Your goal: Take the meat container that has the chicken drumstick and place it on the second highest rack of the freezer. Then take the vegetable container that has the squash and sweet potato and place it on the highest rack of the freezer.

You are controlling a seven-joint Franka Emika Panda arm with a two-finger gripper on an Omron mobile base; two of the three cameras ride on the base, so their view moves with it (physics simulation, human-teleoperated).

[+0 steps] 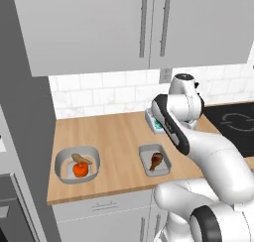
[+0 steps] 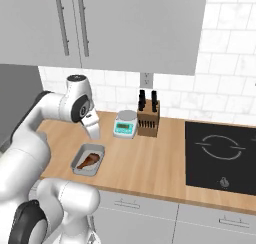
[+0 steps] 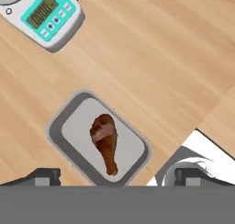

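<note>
Counter, drumstick below open hand

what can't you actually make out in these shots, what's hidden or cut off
- Kitchen scale: in the left base view the arm covers most of it; part of it is cut off in the hand view.
- Freezer: the left base view's left edge cuts it off; its racks are out of sight.
- Knife block: the hand view's top edge leaves just a dark corner.
- Sweet potato: partly behind the squash in the left base view.
</note>
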